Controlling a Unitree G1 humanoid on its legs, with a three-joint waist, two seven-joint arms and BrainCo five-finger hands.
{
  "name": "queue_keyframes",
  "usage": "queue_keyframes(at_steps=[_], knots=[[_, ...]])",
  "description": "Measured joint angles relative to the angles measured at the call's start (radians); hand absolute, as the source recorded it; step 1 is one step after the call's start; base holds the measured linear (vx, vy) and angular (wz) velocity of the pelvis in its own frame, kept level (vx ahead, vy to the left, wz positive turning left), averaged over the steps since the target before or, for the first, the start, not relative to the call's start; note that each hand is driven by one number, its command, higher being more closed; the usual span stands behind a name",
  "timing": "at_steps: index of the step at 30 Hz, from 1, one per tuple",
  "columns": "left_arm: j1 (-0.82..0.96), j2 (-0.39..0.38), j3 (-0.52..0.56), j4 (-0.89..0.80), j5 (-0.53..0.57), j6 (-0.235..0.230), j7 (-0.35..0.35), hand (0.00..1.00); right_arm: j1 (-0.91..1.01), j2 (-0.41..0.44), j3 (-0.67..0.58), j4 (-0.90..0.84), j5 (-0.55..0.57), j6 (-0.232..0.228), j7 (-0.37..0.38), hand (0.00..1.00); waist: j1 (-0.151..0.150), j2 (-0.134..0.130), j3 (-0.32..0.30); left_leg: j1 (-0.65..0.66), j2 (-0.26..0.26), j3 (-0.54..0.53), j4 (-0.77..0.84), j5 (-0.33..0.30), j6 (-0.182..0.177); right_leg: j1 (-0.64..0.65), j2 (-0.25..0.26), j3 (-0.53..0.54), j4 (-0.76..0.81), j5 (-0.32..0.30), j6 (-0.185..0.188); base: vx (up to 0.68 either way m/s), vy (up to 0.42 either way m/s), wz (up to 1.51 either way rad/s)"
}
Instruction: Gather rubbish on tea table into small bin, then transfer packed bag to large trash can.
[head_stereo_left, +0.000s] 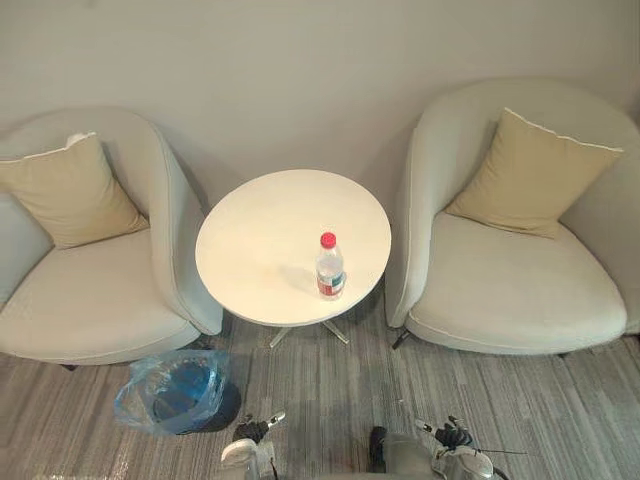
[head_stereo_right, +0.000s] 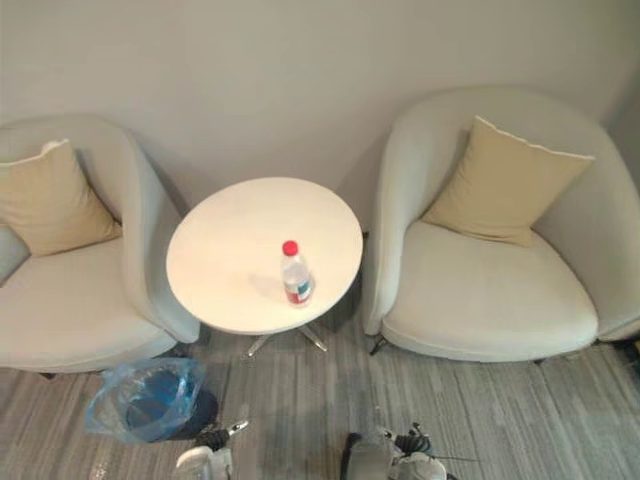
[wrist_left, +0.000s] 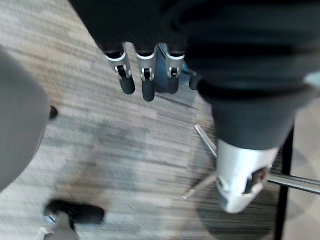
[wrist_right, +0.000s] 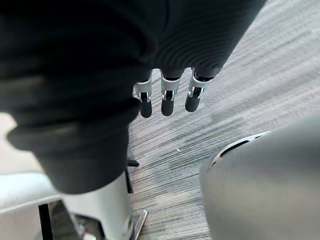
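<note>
A clear plastic bottle (head_stereo_left: 330, 267) with a red cap and a red label stands upright near the front right of the round white tea table (head_stereo_left: 260, 240). On the carpet in front of the table, to its left, sits a small dark bin (head_stereo_left: 180, 392) lined with a crumpled blue bag. My left hand (head_stereo_left: 252, 432) hangs low by the bin's right side, well short of the table. In the left wrist view its fingers (wrist_left: 145, 75) are straight and hold nothing. My right hand (head_stereo_left: 450, 437) hangs low to the right, and its fingers (wrist_right: 167, 92) are likewise relaxed and empty above the carpet.
A pale armchair (head_stereo_left: 90, 290) with a tan cushion (head_stereo_left: 65, 190) stands left of the table. A matching armchair (head_stereo_left: 510, 285) with a cushion (head_stereo_left: 525, 175) stands to the right. The wall is close behind. Grey striped carpet runs in front of the table's metal legs (head_stereo_left: 335, 330).
</note>
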Motion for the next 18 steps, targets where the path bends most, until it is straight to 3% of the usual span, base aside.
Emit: queue_keyframes(at_steps=[2,4,5,6,8,11,18], knots=[[-0.001,0.002,-0.023,-0.009,0.005,0.0,0.0,0.0,-0.001,0.001,0.003,0.004,0.001,0.0,-0.004,0.0,0.002,-0.001,-0.001,-0.047,0.019,0.09,-0.021,-0.032,0.042,0.045,-0.004,-0.019,-0.041,0.004,-0.001,0.14,-0.053,0.06],[-0.001,0.003,-0.038,-0.012,0.005,-0.001,0.0,0.0,0.0,0.003,0.004,0.003,0.002,0.0,-0.007,0.0,0.003,-0.002,-0.001,-0.072,0.0,0.132,-0.205,-0.03,0.06,0.071,-0.009,-0.018,-0.071,0.006,0.012,0.17,0.036,0.0],[-0.003,0.003,-0.039,-0.011,0.005,0.0,0.0,0.0,0.002,0.002,0.004,0.001,0.002,0.0,-0.009,0.0,0.003,0.003,-0.004,-0.076,-0.016,0.127,-0.343,0.016,0.072,0.075,-0.007,-0.018,-0.076,0.003,0.022,0.22,0.111,-0.06],[-0.006,0.004,-0.038,-0.006,0.005,0.0,0.0,0.0,0.003,0.007,0.005,0.002,0.002,0.001,-0.011,0.0,0.009,-0.001,-0.013,-0.066,-0.038,0.108,-0.448,0.094,0.062,0.075,-0.008,-0.002,-0.072,-0.004,0.041,0.2,0.103,-0.06],[-0.001,0.019,-0.037,0.003,0.006,0.0,0.002,0.0,0.013,0.017,0.008,0.003,0.002,0.001,-0.011,0.0,0.009,-0.031,-0.031,-0.04,-0.069,0.115,-0.507,0.107,0.074,0.084,-0.024,0.006,-0.092,-0.005,0.058,0.21,0.089,0.0],[-0.005,0.031,-0.037,0.015,0.011,0.001,0.0,0.0,0.019,0.026,0.025,0.012,-0.001,0.0,-0.011,0.0,0.012,-0.053,-0.041,0.001,-0.099,0.132,-0.547,0.108,0.078,0.115,-0.049,0.019,-0.113,-0.006,0.065,0.17,0.104,-0.07],[-0.004,0.048,-0.102,0.05,0.027,0.0,-0.002,0.0,0.021,0.01,0.073,0.012,-0.043,-0.004,-0.011,0.0,0.01,-0.043,-0.057,0.056,-0.137,0.109,-0.636,0.131,0.096,0.154,-0.065,0.006,-0.146,-0.013,0.084,0.07,0.03,0.08]])
